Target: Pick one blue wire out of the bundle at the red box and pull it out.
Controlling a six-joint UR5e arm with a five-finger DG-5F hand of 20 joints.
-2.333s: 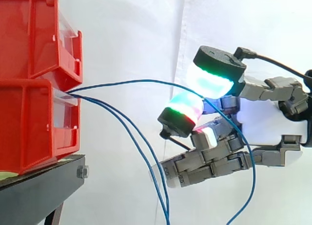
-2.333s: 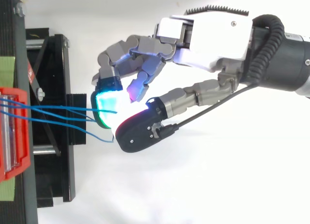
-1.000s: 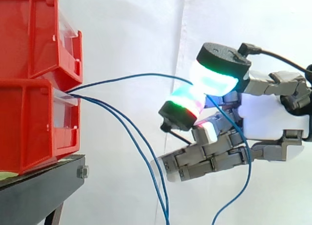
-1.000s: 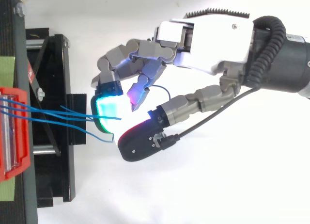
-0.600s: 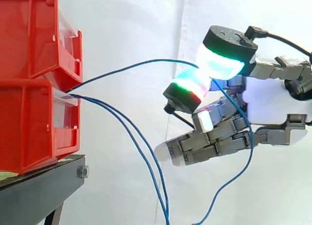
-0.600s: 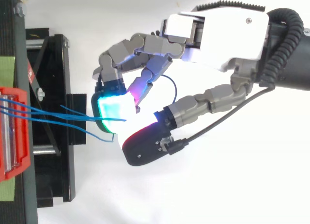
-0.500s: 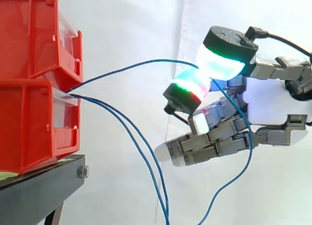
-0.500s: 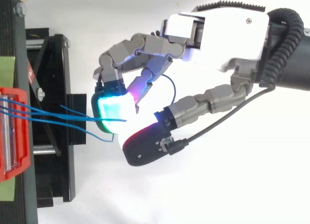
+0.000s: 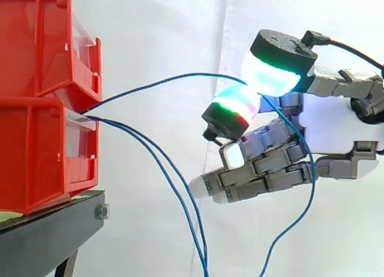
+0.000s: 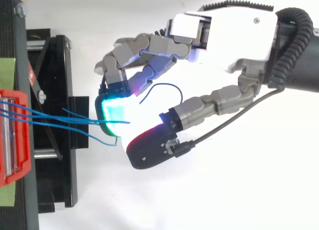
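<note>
Where the two stacked red bins (image 9: 42,97) sit on the black stand (image 9: 48,235) before the white curtain (image 9: 162,25), three blue wires come out of the front of the lower bin, at the clear panel on its face. One blue wire (image 9: 162,81) rises from that opening in a shallow arc towards the hand (image 9: 336,130), which reaches in from the right with its palm well clear of the bins. The fingers (image 9: 273,73) are closed on this wire: a large pad glowing cyan and green presses down against a smaller pad glowing green and red, and the wire passes between the two. Past the pinch, the same wire drops in front of the hand in a long loop towards the bottom edge. The other fingers are curled together below the pinch and touch no wire. The other two wires (image 9: 129,132) hang loose from the bin and droop side by side, apart from the hand. From above, the wires (image 10: 45,118) run from the bin across the stand to the glowing pads, and a short dark length of wire (image 10: 167,86) arcs just beside the palm.
</note>
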